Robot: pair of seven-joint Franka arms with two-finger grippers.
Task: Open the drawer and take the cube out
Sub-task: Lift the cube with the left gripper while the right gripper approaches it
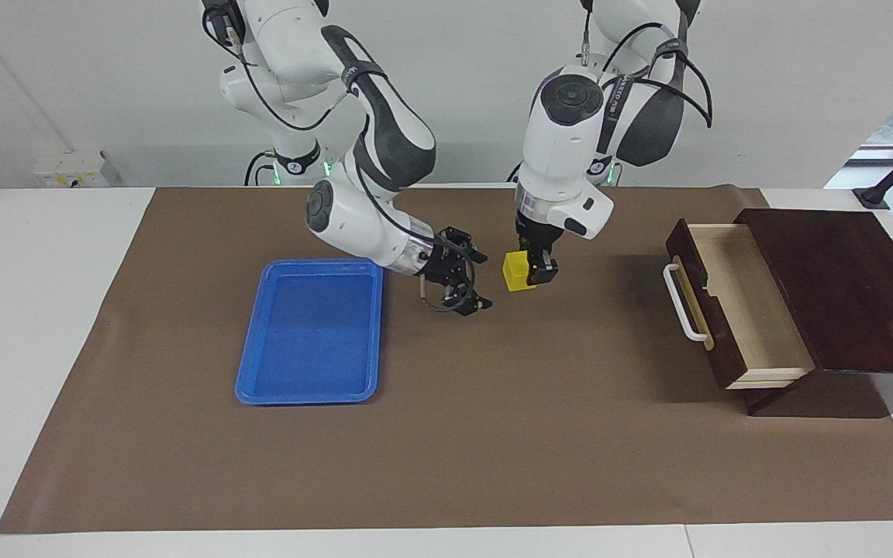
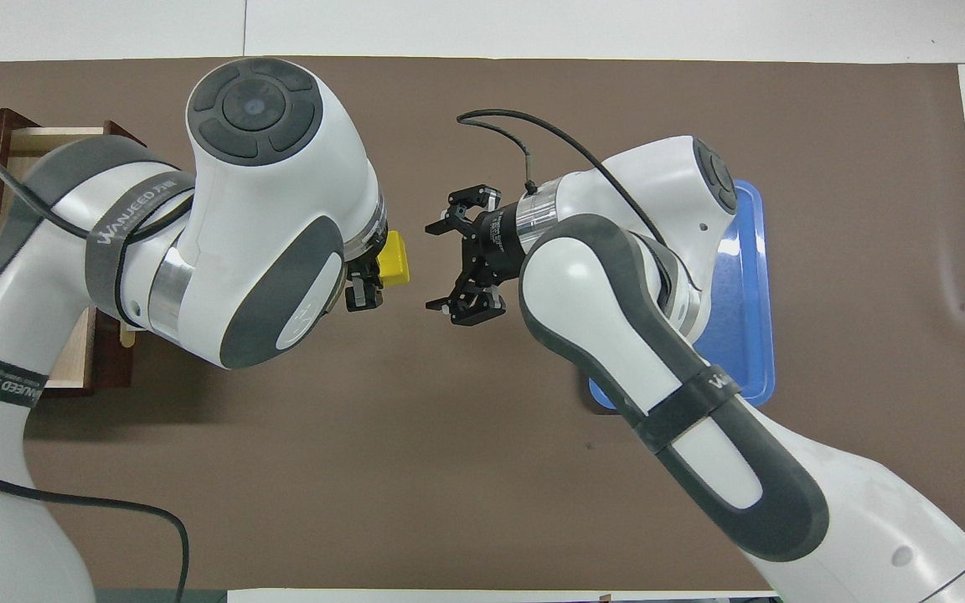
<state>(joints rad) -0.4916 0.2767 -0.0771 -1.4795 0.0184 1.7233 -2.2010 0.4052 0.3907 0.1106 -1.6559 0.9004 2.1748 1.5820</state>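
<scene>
My left gripper (image 1: 530, 271) (image 2: 374, 270) hangs over the middle of the brown mat, shut on the small yellow cube (image 1: 517, 273) (image 2: 396, 266). The cube is held clear of the mat. My right gripper (image 1: 479, 280) (image 2: 432, 266) is level with the cube, pointed at it, a short gap away. Its jaws are open and nothing is between them. The dark wooden drawer (image 1: 725, 298) (image 2: 38, 138) stands pulled out of its cabinet (image 1: 842, 287) at the left arm's end of the table. Its pale inside shows nothing in it, and the left arm hides much of it in the overhead view.
A flat blue tray (image 1: 311, 333) (image 2: 742, 293) lies on the mat toward the right arm's end, partly under the right arm in the overhead view. The brown mat (image 1: 493, 434) covers most of the white table.
</scene>
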